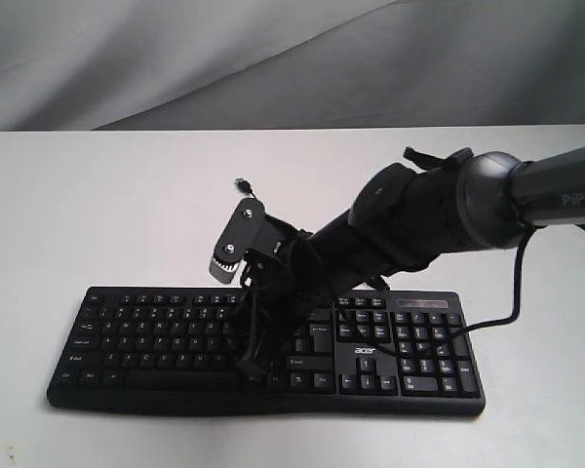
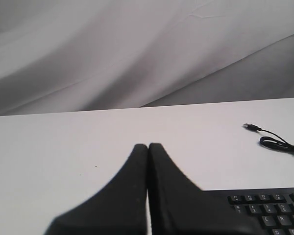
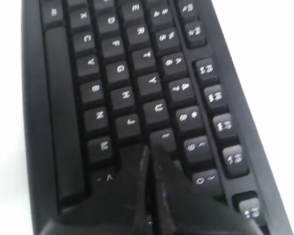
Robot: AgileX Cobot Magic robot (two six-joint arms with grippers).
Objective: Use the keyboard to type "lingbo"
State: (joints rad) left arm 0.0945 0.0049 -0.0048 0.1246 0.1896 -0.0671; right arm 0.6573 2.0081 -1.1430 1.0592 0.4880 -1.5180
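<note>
The keyboard is a wide black full-size unit with white key legends. It has a number pad at its right end and a white "acer" logo beside the arrow keys. It lies flat on the white tabletop, parallel to the near edge and close to it.

**Exterior view.** The right arm reaches in from the right edge and slopes down over the middle of the keyboard, hiding the keys beneath it. The plug shows on the tabletop beyond the keyboard, towards the far edge. The left tool does not appear in this view.

**Right wrist view.** The right tool is fully closed, its fingers pressed together with nothing between them. The tip sits over the key just beside J, next to M. The legends U, Y, H, N and B are readable only in this view.

**Left wrist view.** The left tool is also fully closed and grips nothing. It hangs above bare tabletop just beside a far corner of the keyboard. The thin black cable lies loose on the tabletop. Grey cloth hangs behind the far edge.
</note>
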